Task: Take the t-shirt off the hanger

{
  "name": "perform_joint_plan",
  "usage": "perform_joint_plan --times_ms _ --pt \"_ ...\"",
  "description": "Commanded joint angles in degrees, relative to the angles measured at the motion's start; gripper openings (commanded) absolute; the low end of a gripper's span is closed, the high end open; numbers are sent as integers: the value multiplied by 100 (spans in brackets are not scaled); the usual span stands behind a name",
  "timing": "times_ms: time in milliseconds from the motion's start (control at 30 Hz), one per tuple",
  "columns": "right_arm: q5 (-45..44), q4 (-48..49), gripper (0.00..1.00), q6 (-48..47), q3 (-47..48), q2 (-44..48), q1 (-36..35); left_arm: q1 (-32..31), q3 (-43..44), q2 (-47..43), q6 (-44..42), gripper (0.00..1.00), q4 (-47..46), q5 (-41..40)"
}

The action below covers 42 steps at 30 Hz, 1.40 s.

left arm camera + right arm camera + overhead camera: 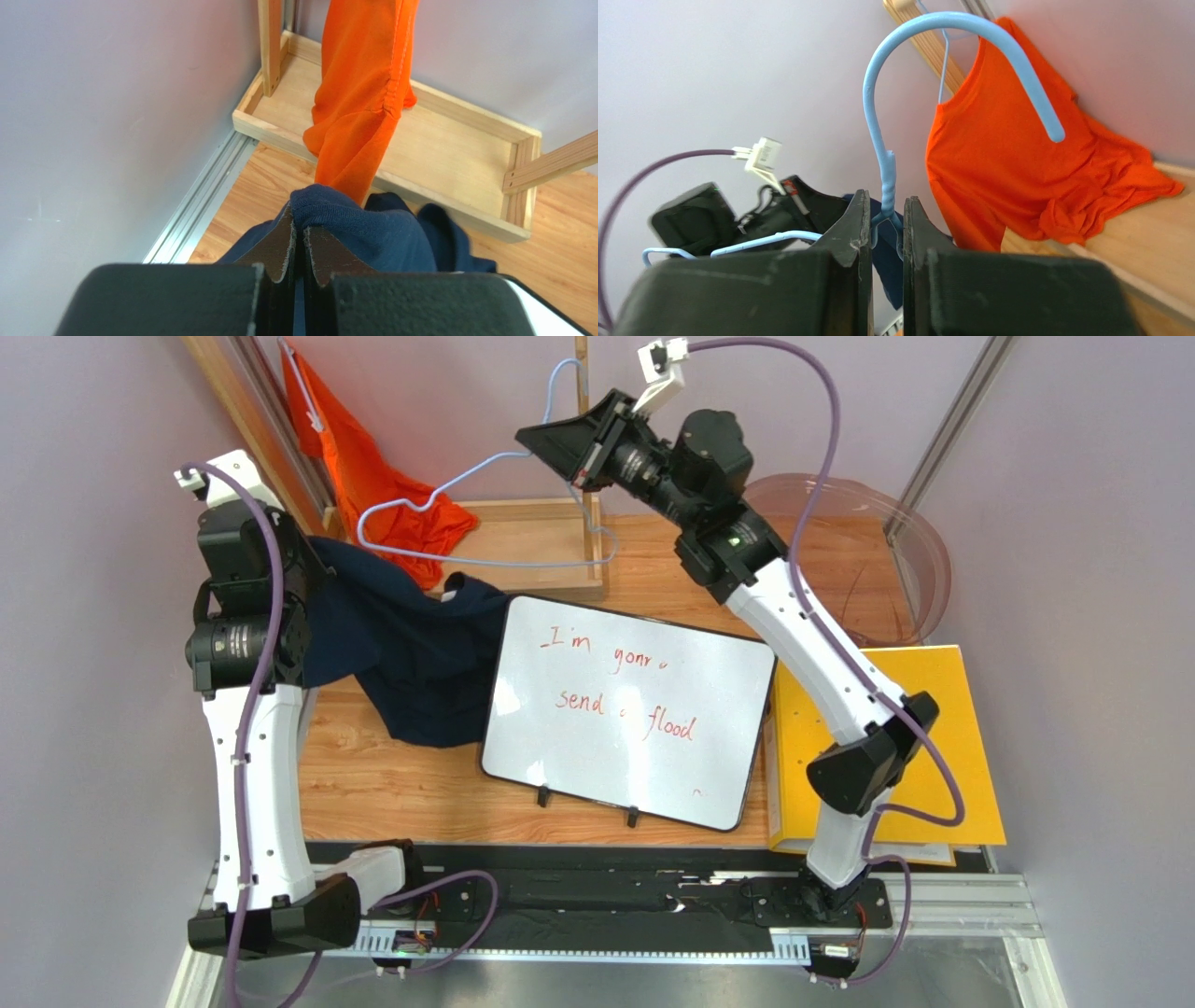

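Left gripper: jaws pressed together on a fold of the navy t-shirt, pinching the cloth just past the fingertips.

The shirt hangs from the left gripper toward the wooden table. In the top view it hangs between the left arm and the whiteboard, with its right edge up against the board's left side. I see no part of it on the hanger.

Right gripper: raised at the back of the workspace, jaws closed on the twisted neck of the light blue hanger. The hook curves up and over past the fingertips. In the top view the hanger's wire frame hangs bare in the air, out to the left of the gripper and above the wooden rack base.

An orange shirt hangs at the back left corner. Its lower end is bunched on the rack base, just behind the navy cloth.
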<state>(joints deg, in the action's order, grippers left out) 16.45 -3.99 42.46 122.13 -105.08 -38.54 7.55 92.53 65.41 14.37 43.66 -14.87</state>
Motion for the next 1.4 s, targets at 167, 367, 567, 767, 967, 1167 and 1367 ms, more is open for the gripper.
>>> perform_joint_plan --times_ms 167,367,567,767,967,1167,1367 --pt "-256 -119 0 -800 -233 910 -4 27 19 411 -119 38 10 1443" --pt "-10 -549 0 -1344 -207 840 5 27 361 104 -14 76 406 1777" --pt "394 -1138 0 -2319 -198 831 -4 27 950 -230 92 77 583 2522" --pt "781 -1403 0 -3892 -1109 1436 -4 36 427 -590 969 77 -835 6321" --pt "1087 -1263 0 -5080 -2314 2314 5 -148 -1315 -714 3554 73 -4256 8280" --pt "1939 -1376 0 -5282 -2501 2658 5 -1808 -1457 -450 2352 70 -3118 7948" --pt "2398 -1649 0 -5449 -2676 2870 5 -2345 -1861 -590 2516 70 -3353 7850"
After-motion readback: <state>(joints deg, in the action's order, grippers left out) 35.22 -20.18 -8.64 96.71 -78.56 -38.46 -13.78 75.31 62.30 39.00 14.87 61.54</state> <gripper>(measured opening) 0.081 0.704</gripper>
